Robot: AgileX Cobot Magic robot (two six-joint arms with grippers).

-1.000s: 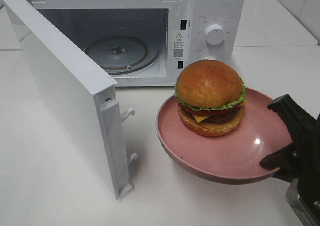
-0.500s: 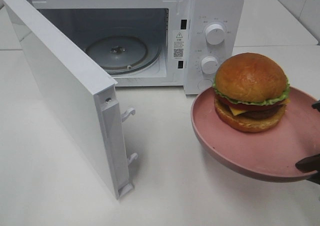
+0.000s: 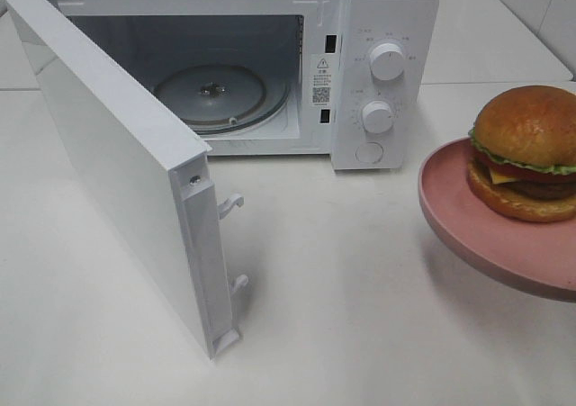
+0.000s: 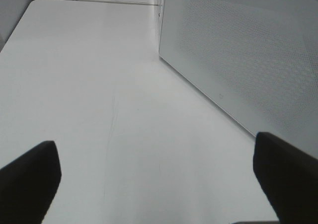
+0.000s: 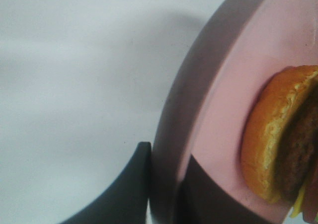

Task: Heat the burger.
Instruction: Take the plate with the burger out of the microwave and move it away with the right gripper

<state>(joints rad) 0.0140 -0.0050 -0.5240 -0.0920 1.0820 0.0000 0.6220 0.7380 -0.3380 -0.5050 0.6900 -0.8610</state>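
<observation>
The round burger (image 3: 526, 154) with its glossy golden-brown domed bun, green lettuce and red-brown filling sits on the flat pink round plate (image 3: 459, 217), which I carry in the air at the right side of the scene, above the white table (image 3: 342, 316) and well apart from the white microwave (image 3: 360, 28). My right hand (image 5: 164, 194) is clamped on the plate's rim, one finger above and one below, so I lift the plate rather than squeeze the soft bun. The burger stands upright, dome up, its stacking axis vertical; being round, it has no clear long side. The plate looks roughly level, which I judge keeps the burger from sliding. The microwave's door (image 3: 126, 172) hangs wide open, baring the glass turntable (image 3: 211, 91), ready for the plate. My left hand (image 4: 159, 179) hovers low over the table beside the microwave's perforated wall, fingers spread wide apart, holding nothing.
</observation>
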